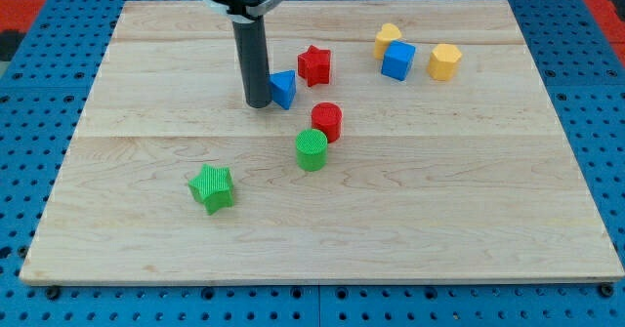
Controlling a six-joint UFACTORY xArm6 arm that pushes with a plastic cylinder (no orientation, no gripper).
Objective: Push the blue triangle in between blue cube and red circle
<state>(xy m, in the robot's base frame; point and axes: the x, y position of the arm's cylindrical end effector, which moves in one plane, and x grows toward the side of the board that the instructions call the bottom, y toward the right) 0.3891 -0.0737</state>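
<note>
The blue triangle (284, 88) lies near the board's upper middle. My tip (258, 103) stands right against its left side, touching it. The red circle (326, 121) lies just below and right of the triangle. The blue cube (397, 61) sits further to the view's right, near the top. The rod rises from the tip to the arm at the view's top.
A red star (314, 64) sits just above and right of the triangle. A green circle (312, 149) touches the red circle's lower left. A green star (212, 187) lies lower left. Two yellow blocks (387, 40) (444, 61) flank the blue cube. The wooden board (469, 200) ends on blue pegboard.
</note>
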